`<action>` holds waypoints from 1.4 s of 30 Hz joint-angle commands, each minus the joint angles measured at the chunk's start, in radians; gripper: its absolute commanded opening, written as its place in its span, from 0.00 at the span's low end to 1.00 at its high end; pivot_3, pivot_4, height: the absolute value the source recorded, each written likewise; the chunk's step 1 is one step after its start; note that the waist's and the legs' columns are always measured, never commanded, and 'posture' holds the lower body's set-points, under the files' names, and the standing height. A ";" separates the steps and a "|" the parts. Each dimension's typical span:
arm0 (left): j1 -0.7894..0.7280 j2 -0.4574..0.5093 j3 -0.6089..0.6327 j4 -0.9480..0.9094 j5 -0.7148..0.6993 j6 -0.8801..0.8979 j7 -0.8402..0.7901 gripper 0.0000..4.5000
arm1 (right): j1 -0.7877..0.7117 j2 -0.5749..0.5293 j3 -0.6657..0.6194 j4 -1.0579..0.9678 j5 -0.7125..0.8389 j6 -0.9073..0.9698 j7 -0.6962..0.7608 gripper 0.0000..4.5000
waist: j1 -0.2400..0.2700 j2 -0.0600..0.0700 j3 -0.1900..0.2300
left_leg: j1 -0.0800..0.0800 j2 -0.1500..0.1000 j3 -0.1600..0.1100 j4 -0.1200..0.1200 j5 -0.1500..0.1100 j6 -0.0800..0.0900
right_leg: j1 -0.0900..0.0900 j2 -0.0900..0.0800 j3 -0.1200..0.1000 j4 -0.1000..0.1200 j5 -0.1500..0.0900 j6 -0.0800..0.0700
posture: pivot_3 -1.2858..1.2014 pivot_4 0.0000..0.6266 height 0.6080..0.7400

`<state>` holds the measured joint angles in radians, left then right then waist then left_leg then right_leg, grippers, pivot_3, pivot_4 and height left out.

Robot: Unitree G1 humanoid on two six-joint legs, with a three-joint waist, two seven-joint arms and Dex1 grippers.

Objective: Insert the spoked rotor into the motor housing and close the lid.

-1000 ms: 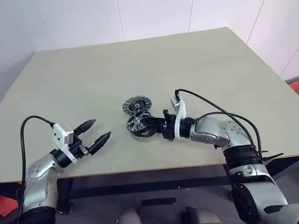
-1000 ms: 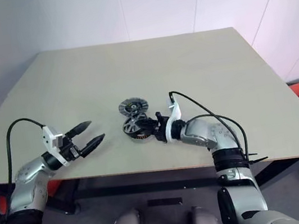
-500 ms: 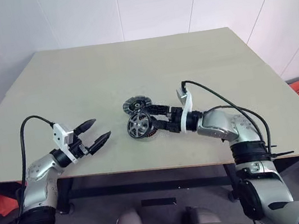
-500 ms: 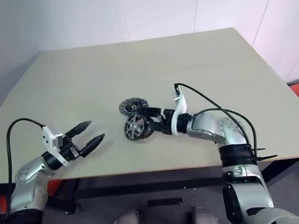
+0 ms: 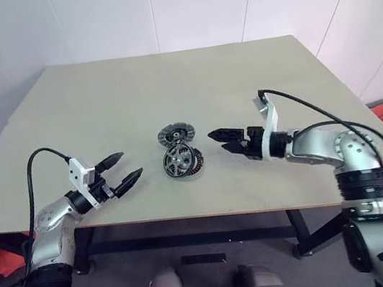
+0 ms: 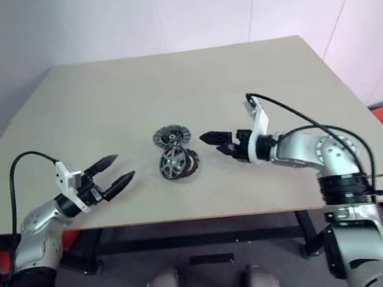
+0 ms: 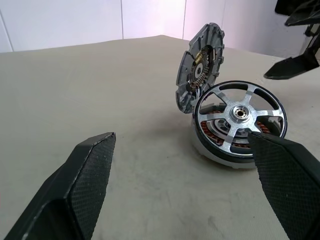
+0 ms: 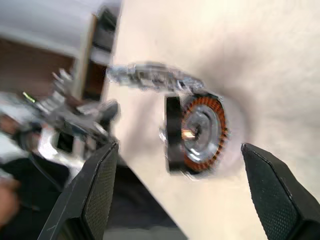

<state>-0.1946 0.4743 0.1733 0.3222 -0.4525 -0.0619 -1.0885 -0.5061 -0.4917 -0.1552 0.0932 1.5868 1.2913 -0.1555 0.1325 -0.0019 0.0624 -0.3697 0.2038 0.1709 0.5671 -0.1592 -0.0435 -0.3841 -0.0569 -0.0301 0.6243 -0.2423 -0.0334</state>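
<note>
RISK: spoked rotor (image 7: 240, 114) is seen resting askew over motor housing (image 7: 216, 145); jamming is judged likely if lid (image 7: 199, 67), raised beside housing, is shut | CHANGE: right gripper (image 5: 224, 140) was withdrawn from housing, fingers spread, empty | left gripper (image 5: 125, 168) wide, empty, apart from housing

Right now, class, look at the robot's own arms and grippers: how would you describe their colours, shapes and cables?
Both arms are silver-grey metal with black joint bands. Each carries a white wrist block and a looping black cable. The left gripper and right gripper each have two black, tapered, pointed fingers with textured pads.
</note>
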 commanded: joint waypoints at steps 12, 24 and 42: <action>-0.022 0.004 0.002 -0.038 -0.003 0.000 0.006 1.00 | -0.169 0.079 0.265 -0.276 -0.393 -0.035 0.295 0.23 | 0.001 0.000 0.000 | 0.000 0.000 0.000 0.002 0.000 0.001 | 0.000 0.000 0.001 0.001 0.002 -0.008 | 0.52 0.00 1.00; -0.007 0.007 0.008 -0.054 -0.008 0.008 0.008 1.00 | -0.236 0.103 0.492 -0.241 -0.823 -0.212 0.529 0.01 | -0.003 0.000 0.000 | 0.000 0.000 0.000 0.003 -0.001 0.001 | 0.000 0.000 0.001 0.001 0.002 -0.008 | 0.52 0.00 1.00; -0.009 -0.002 0.009 -0.039 -0.007 -0.007 0.009 1.00 | -0.222 0.064 0.546 -0.124 -1.154 -0.266 0.665 0.01 | -0.005 0.000 0.000 | 0.000 0.000 0.000 0.003 -0.001 0.001 | 0.000 0.000 0.002 0.002 0.003 -0.009 | 0.52 0.00 1.00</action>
<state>-0.1929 0.4681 0.1659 0.3030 -0.4485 -0.0558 -1.0778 -0.7197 -0.4236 0.4026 -0.0180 0.4526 1.0474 0.4933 0.1272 -0.0022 0.0622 -0.3695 0.2042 0.1708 0.5704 -0.1599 -0.0424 -0.3838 -0.0569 -0.0285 0.6264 -0.2396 -0.0420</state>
